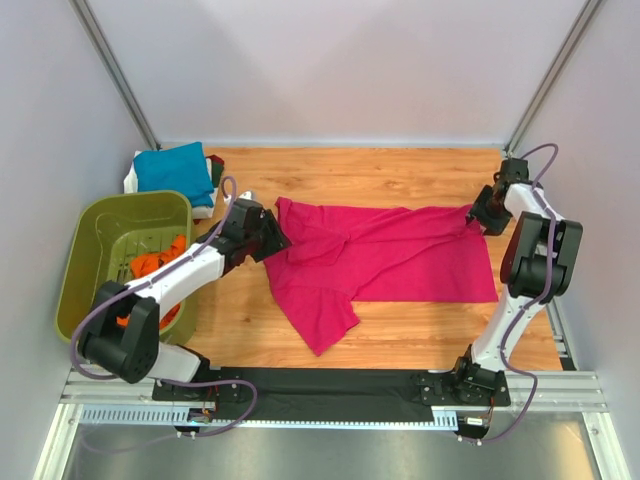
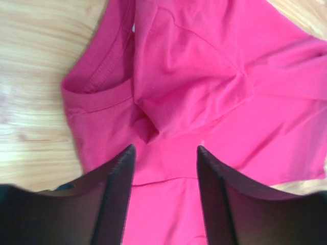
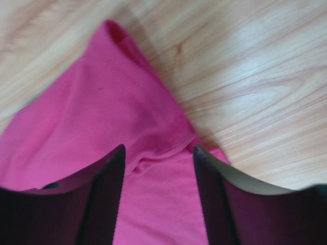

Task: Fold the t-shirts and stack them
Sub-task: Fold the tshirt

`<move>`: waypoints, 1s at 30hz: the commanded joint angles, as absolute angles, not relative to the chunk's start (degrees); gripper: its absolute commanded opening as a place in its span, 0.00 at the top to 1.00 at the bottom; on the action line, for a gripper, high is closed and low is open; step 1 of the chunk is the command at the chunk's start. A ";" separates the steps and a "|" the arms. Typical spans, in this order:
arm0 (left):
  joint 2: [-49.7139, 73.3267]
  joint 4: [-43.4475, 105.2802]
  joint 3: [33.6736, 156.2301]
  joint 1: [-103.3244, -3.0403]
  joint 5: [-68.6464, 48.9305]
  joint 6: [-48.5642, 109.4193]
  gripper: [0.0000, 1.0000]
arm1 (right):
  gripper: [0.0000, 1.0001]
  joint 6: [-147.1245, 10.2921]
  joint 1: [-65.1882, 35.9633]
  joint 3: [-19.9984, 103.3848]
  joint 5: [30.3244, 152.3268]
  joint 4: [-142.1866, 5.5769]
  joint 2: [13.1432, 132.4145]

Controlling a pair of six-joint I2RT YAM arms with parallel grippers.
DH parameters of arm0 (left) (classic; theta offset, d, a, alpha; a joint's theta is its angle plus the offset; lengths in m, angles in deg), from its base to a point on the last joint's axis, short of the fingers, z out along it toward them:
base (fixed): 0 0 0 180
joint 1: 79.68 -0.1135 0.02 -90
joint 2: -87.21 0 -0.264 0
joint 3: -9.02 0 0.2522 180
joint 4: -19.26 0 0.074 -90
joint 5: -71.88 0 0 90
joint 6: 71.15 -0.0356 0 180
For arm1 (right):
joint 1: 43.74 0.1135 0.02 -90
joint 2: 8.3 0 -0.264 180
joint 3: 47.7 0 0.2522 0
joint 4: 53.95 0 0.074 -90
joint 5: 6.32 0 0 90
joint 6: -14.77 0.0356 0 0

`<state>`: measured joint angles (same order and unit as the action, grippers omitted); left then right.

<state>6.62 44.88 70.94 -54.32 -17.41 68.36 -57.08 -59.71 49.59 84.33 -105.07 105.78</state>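
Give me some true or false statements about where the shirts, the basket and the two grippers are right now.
The pink shirt lies spread out on the table. True.
The basket stands at the table's right side. False: it stands at the left side.
Orange shirts lie in the basket. True.
The teal shirt lies in the basket. False: it lies behind the basket, at the back left corner.
The left gripper is clamped shut. False: its fingers stand apart over the pink shirt's collar end.
The right gripper is at the pink shirt's right end. True.
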 commanded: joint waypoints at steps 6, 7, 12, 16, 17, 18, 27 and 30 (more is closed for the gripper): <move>6.20 51.12 87.63 -55.50 -24.19 56.03 0.27 | 0.24 -57.39 -58.60 53.86 91.33 -105.77 90.51; 4.96 51.04 90.52 -55.86 -22.97 55.50 0.27 | 0.23 -57.21 -58.42 52.99 91.51 -105.51 89.27; -4.52 51.22 97.31 -56.56 -24.97 52.43 0.27 | 0.24 -55.72 -56.05 47.72 91.94 -102.26 83.82; -10.16 49.29 100.03 -57.88 -24.89 51.90 0.28 | 0.26 -54.58 -53.68 43.32 91.95 -100.23 83.54; -12.43 48.50 100.56 -58.15 -24.45 51.55 0.29 | 0.26 -54.66 -52.45 42.62 91.16 -100.14 83.80; -13.59 48.23 101.17 -58.32 -24.19 50.59 0.30 | 0.27 -54.40 -51.83 42.52 90.72 -99.97 84.76; -24.75 48.84 110.76 -58.67 -28.31 47.76 0.38 | 0.52 -53.17 -44.00 49.79 87.20 -96.71 94.87; -27.21 48.66 112.43 -59.29 -30.24 49.17 0.46 | 0.61 -53.26 -41.46 53.50 85.18 -96.98 100.14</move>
<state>-25.47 50.10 109.59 -58.47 -27.18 49.57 -53.73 -42.96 48.97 88.26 -99.81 97.02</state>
